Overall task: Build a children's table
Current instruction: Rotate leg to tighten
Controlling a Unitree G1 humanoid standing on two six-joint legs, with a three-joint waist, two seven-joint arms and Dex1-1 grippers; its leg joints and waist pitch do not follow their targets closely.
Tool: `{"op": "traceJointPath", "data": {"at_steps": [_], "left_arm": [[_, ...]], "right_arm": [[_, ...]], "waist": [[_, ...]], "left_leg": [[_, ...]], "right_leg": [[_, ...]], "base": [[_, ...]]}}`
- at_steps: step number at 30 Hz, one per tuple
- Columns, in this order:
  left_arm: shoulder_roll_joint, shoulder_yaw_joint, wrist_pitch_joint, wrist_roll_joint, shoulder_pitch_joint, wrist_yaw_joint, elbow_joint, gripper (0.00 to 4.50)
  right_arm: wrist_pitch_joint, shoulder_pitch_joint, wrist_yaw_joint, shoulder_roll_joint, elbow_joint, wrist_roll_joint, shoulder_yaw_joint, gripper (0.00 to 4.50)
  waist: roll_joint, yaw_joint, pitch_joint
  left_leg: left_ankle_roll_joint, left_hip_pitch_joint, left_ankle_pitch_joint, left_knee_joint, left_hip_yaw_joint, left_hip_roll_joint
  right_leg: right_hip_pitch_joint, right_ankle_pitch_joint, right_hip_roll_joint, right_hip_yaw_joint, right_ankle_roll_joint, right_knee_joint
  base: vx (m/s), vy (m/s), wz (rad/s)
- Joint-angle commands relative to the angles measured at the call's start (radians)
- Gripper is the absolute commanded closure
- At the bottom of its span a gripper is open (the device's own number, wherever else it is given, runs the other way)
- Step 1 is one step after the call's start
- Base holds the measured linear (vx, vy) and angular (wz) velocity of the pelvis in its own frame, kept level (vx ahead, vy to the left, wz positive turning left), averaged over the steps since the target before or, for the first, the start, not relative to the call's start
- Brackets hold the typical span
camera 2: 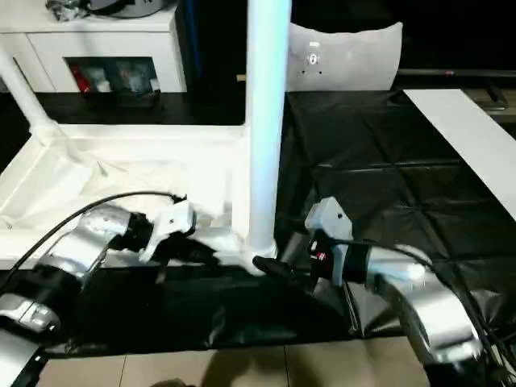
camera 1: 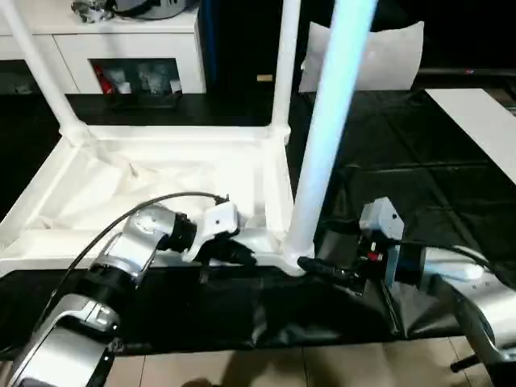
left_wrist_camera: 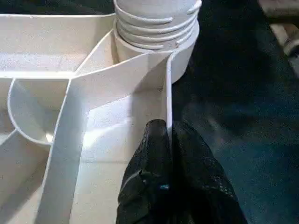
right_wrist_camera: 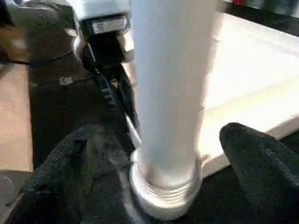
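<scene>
Left jaws (left_wrist_camera: 166, 140) pinching upturned white table (camera 1: 97, 201) rim, right jaws (right_wrist_camera: 159, 154) open around threaded leg (camera 1: 326, 145)

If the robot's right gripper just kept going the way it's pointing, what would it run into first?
Most likely the base of the near leg. The right gripper points at it from close by, one finger on each side of the threaded end where it enters the table top. Whether the fingers already touch it is unclear.

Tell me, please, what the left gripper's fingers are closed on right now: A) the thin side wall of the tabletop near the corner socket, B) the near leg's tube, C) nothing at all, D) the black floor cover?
A: in the left wrist view the left gripper pinches the tabletop's thin side wall just short of the corner socket, where the near leg's threaded end sits.
</scene>
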Motion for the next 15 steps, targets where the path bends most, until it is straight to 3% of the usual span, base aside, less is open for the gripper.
{"op": "traceJointPath", "data": {"at_steps": [1, 5, 6, 8, 11, 13, 15], "left_arm": [[0.017, -0.038, 0.002, 0.012, 0.020, -0.057, -0.038, 4.50], [0.037, -0.045, 0.019, 0.002, 0.033, -0.084, -0.108, 4.50], [0.040, -0.045, 0.021, 0.002, 0.036, -0.086, -0.117, 4.50], [0.041, -0.045, 0.023, 0.001, 0.037, -0.086, -0.120, 4.50], [0.052, -0.043, 0.041, -0.007, 0.052, -0.084, -0.155, 4.50], [0.058, -0.042, 0.050, -0.009, 0.061, -0.083, -0.172, 4.50], [0.064, -0.041, 0.060, -0.010, 0.070, -0.081, -0.187, 4.50]], "right_arm": [[-0.023, -0.024, 0.052, -0.003, 0.027, 0.020, 0.002, 0.45], [-0.049, -0.082, 0.144, 0.001, 0.117, -0.006, 0.060, 0.71], [-0.057, -0.092, 0.153, 0.006, 0.134, -0.016, 0.069, 0.71], [-0.058, -0.094, 0.155, 0.008, 0.136, -0.017, 0.072, 0.97], [-0.060, -0.116, 0.194, 0.015, 0.161, -0.024, 0.096, 1.29], [-0.065, -0.130, 0.219, 0.019, 0.185, -0.029, 0.105, 1.44], [-0.083, -0.146, 0.238, 0.025, 0.219, -0.039, 0.115, 1.59]], "waist": [[-0.007, 0.007, -0.052], [-0.003, 0.015, -0.054], [-0.015, 0.017, -0.054], [-0.008, 0.025, -0.057], [-0.018, 0.033, -0.061], [-0.014, 0.035, -0.060], [-0.016, 0.038, -0.060]], "left_leg": [[0.087, 0.009, -0.107, -0.069, -0.021, 0.079], [0.095, 0.011, -0.082, -0.066, -0.018, 0.078], [0.100, 0.011, -0.072, -0.066, -0.015, 0.078], [0.103, 0.011, -0.055, -0.064, -0.015, 0.078], [0.121, 0.009, -0.017, -0.059, -0.013, 0.077], [0.127, 0.006, -0.009, -0.058, -0.013, 0.077], [0.127, 0.007, -0.019, -0.058, -0.012, 0.078]], "right_leg": [[0.043, 0.114, -0.100, 0.044, -0.308, -0.061], [0.039, 0.119, -0.096, 0.042, -0.312, -0.059], [0.039, 0.130, -0.095, 0.042, -0.311, -0.060], [0.038, 0.137, -0.096, 0.041, -0.309, -0.056], [0.037, 0.189, -0.096, 0.040, -0.308, -0.049], [0.036, 0.193, -0.096, 0.040, -0.304, -0.047], [0.034, 0.174, -0.095, 0.039, -0.303, -0.047]], "base": [[0.000, 0.000, 0.00], [0.000, 0.000, 0.00], [0.000, 0.000, 0.00], [0.000, 0.000, 0.00], [0.000, 0.000, 0.00], [0.000, 0.000, 0.00], [0.000, 0.000, 0.00]]}}
